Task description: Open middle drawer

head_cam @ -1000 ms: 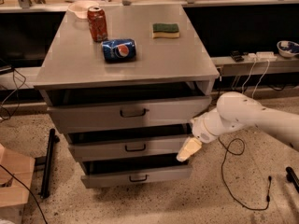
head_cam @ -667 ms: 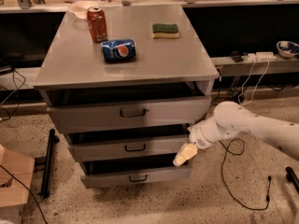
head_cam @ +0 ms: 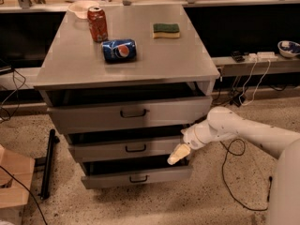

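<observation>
The grey cabinet has three drawers. The middle drawer (head_cam: 112,149) is the second one, with a shallow wide front and a small dark bail handle (head_cam: 135,148). It stands slightly out, with a dark gap above it. My gripper (head_cam: 178,154) is at the right end of the middle drawer's front, at its lower right corner, pointing down and left. My white arm (head_cam: 248,132) comes in from the right. The gripper is well to the right of the handle.
The top drawer (head_cam: 126,114) and the bottom drawer (head_cam: 136,177) also stand slightly out. On the cabinet top are a red can (head_cam: 97,24), a lying blue Pepsi can (head_cam: 119,50) and a sponge (head_cam: 166,30). A black bar (head_cam: 48,163) and wooden box (head_cam: 14,182) are on the left floor; cables lie on the right.
My gripper and arm have moved left along the middle drawer's front, toward its right end. The drawers have not visibly moved.
</observation>
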Action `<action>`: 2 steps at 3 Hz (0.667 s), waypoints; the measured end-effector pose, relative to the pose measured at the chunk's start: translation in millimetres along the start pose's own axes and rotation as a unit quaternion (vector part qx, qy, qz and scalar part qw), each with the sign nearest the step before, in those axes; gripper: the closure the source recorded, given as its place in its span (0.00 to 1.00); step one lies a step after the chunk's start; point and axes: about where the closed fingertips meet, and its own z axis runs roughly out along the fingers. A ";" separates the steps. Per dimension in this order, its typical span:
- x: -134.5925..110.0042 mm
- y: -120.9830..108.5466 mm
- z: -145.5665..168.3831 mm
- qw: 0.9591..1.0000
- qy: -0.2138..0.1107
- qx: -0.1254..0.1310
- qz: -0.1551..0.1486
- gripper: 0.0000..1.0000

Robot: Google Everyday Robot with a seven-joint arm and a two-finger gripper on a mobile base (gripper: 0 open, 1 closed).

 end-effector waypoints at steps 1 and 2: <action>-3.2 -26.5 24.4 1.000 -0.009 -0.010 -0.006 0.00; -1.2 -31.4 33.1 1.000 -0.011 -0.016 -0.003 0.15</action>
